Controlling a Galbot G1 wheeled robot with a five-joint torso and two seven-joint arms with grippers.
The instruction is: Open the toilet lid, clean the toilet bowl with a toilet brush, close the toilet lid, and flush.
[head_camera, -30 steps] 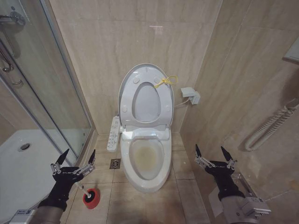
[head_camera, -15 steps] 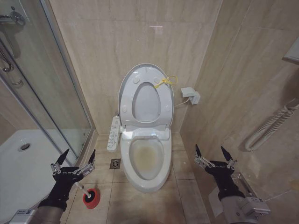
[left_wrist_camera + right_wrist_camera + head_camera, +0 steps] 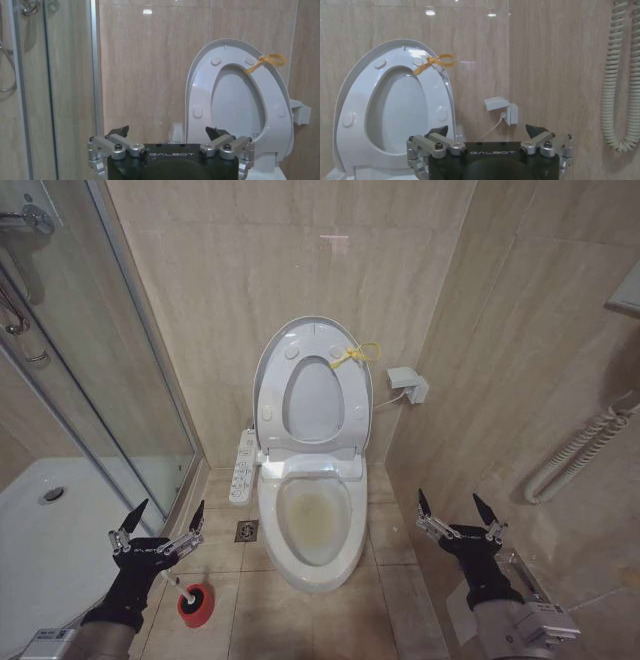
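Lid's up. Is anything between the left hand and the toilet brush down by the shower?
Nothing visible. The left hand, open, hangs just above the toilet brush, whose handle slants up from the red holder cup on the floor tiles beside the shower glass. The right hand waits open on the toilet's far side.

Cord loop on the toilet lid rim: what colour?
Yellow. The cord loop on the toilet lid shows best in the right wrist view.
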